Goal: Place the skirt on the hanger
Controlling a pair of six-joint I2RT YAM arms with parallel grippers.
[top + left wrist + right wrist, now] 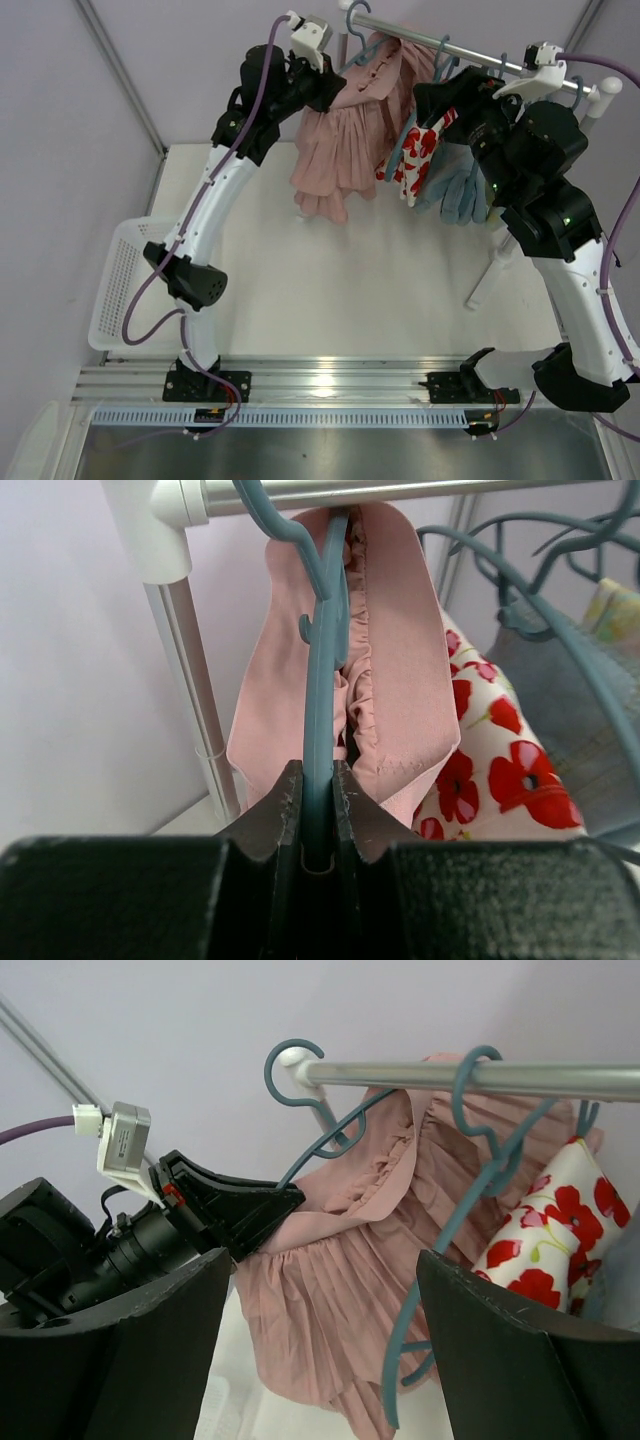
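The dusty-pink pleated skirt [335, 150] hangs draped over the teal hanger [355, 45], whose hook is on the metal rail [450, 48] at its left end. My left gripper [328, 88] is shut on the hanger's arm. In the left wrist view the teal bar [325, 680] runs up from between the closed fingers, with the skirt [405, 680] folded over it. My right gripper [440, 100] is open and empty, a little right of the skirt. In its view the skirt [330, 1300] and the hanger [310, 1155] lie ahead of the spread fingers.
A red-and-white floral garment [420, 150] and a pale blue garment [455, 190] hang on like hangers to the right on the rail. The rack's slanted leg [490, 270] stands at right. A white perforated basket [120, 290] sits at the table's left edge.
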